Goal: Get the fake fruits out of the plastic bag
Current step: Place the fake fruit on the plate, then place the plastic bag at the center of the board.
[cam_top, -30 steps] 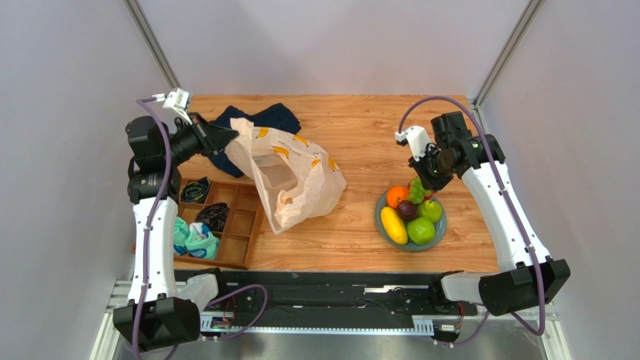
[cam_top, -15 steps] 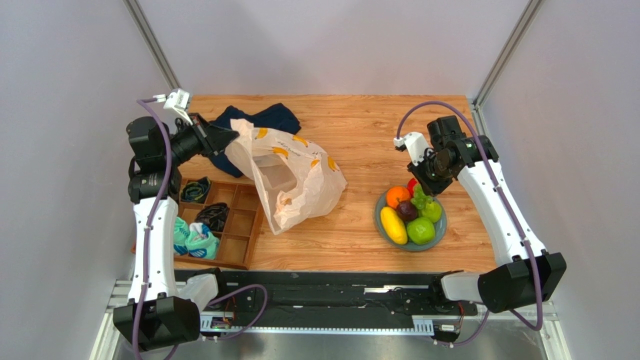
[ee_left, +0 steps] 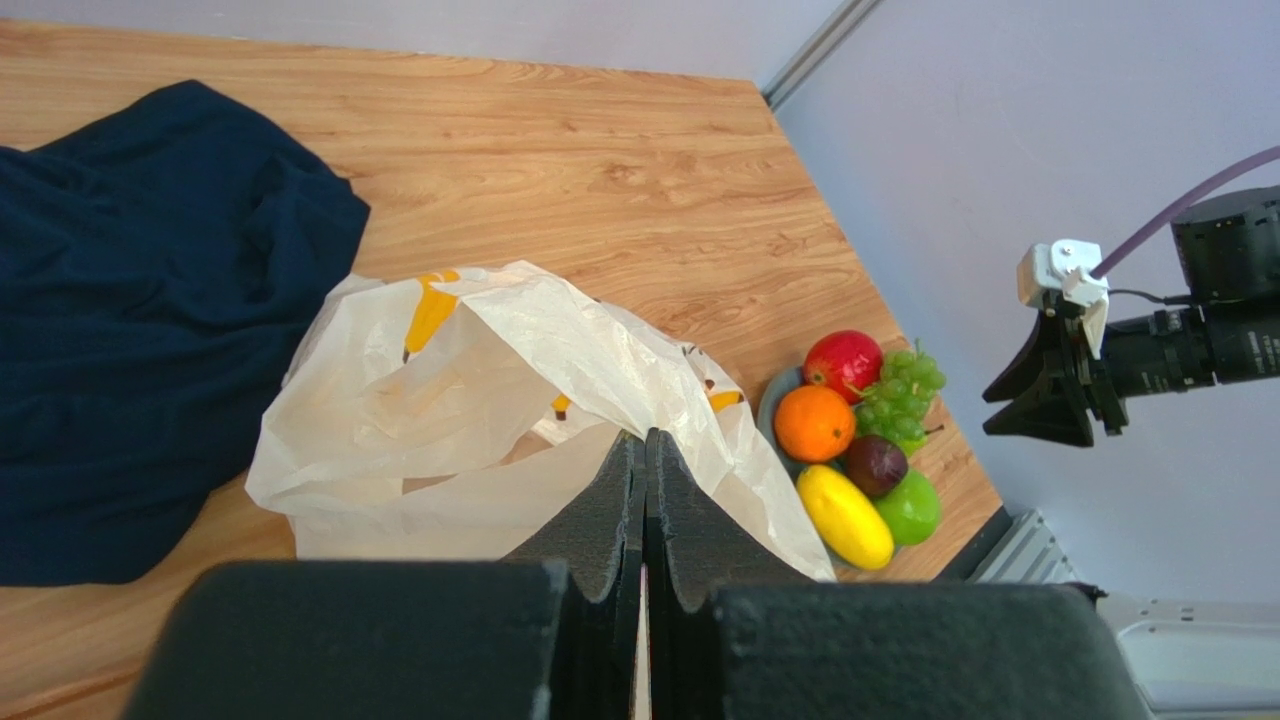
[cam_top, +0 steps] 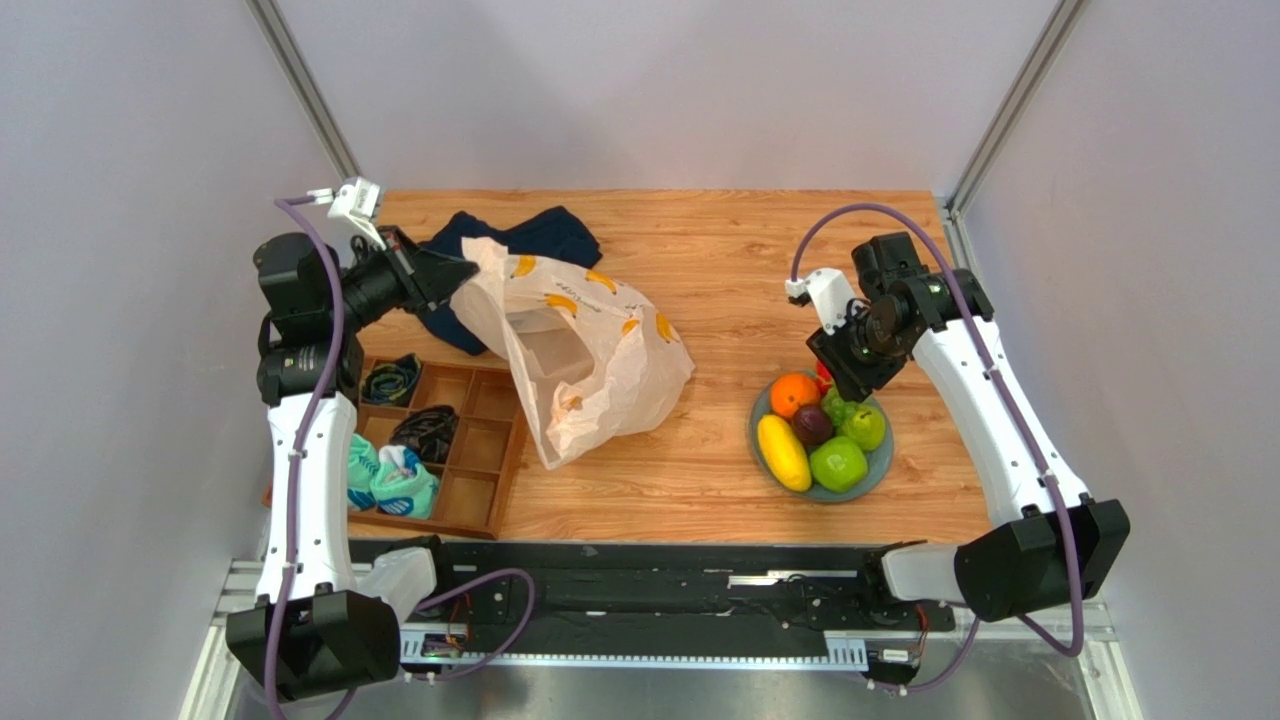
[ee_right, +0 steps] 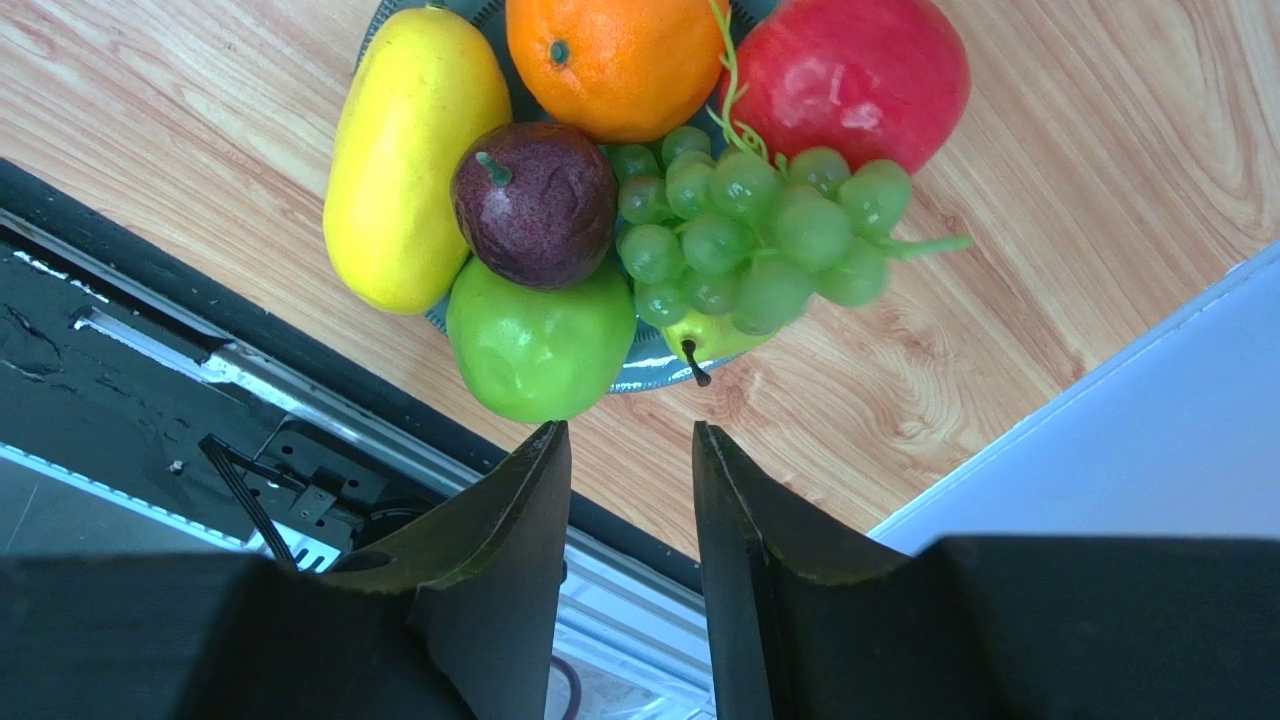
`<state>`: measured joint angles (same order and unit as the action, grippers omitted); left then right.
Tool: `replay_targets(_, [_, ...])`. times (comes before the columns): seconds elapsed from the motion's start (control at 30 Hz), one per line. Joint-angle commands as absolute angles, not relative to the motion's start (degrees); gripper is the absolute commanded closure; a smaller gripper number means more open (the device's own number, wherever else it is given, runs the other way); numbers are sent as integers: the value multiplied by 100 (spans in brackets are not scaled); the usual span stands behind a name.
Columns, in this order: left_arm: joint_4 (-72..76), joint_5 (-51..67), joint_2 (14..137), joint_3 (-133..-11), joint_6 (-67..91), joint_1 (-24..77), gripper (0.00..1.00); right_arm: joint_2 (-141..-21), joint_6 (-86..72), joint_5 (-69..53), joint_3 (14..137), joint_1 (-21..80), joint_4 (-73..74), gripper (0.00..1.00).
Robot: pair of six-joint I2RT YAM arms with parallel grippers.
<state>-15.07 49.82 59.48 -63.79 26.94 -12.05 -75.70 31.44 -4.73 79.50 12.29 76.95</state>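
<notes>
"Top external view: where was the plastic bag?"

"Left of middle on the table, slumped with its mouth open, its far edge over the navy cloth and its near side beside the wooden tray. My left gripper was pinched tight on the bag's upper edge, fingers pressed flat together."

"And the fake fruits?"

"Piled on the grey plate at the right, well apart from the bag. My right wrist view looked straight down on them: orange beside red apple, grape bunch draped across the middle, plum touching the yellow mango, and a green apple at the rim."

"Your other tool?"

"My right gripper hung above the plate's edge with its jaws parted, gripping nothing. The green apple sat just beyond the fingertips."
</notes>
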Motion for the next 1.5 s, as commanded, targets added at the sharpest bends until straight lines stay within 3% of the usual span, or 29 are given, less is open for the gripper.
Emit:
replay_targets(0.0, [-1266, 5098, 5959, -6319, 2733, -1239, 100, -7638, 3164, -580, 8033, 1222, 7699, 60])
replay_targets(0.3, [-1248, 5089, 6003, -6319, 2742, -1248, 100, -7664, 3129, -571, 8244, 1222, 7673, 59])
replay_targets(0.4, [-1239, 5089, 6029, -6354, 2742, -1239, 100, -7568, 2962, -440, 8455, 1222, 7472, 50])
replay_targets(0.43, [-1239, 5098, 6038, -6381, 2751, -1248, 100, -7463, 2910, -292, 8516, 1222, 7227, 28])
replay_targets(0.5, [-1239, 5089, 6082, -6433, 2742, -1239, 96, -7313, 2726, -106, 8621, 1213, 6866, 0])
replay_targets(0.57, [-1257, 5080, 6108, -6530, 2742, -1248, 87, -7059, 2593, 307, 8640, 1213, 6225, 0])
replay_targets(0.6, [-1274, 5071, 6135, -6565, 2725, -1239, 70, -6997, 2445, 499, 8640, 1204, 6040, 0])
replay_targets(0.67, [-1327, 5054, 6161, -6671, 2698, -1239, 56, -6909, 2216, 711, 8648, 1169, 5547, 0])
replay_targets(0.7, [-1327, 5062, 6196, -6706, 2690, -1239, 26, -6943, 2067, 860, 8648, 1134, 5450, 0])
replay_targets(0.73, [-1345, 5080, 6205, -6767, 2663, -1239, 21, -6969, 1839, 922, 8701, 1108, 5371, 0])
replay_targets(0.97, [-1432, 5071, 6249, -7048, 2497, -1239, 16, -7647, 528, 2205, 8500, 1072, 5388, 0])
replay_targets(1.2, [-2152, 4633, 6319, -7653, 1637, -1239, 10, -7392, 457, 2058, 8306, 1072, 5282, 0])
replay_targets(1.33, [-3214, 3679, 6425, -8217, 240, -1003, 5, -7260, 527, 1934, 8095, 1081, 5291, 0])
replay_targets(1.47, [-3375, 3226, 6206, -8393, -254, -791, 5, -7190, 580, 1846, 8016, 1081, 5309, 0])
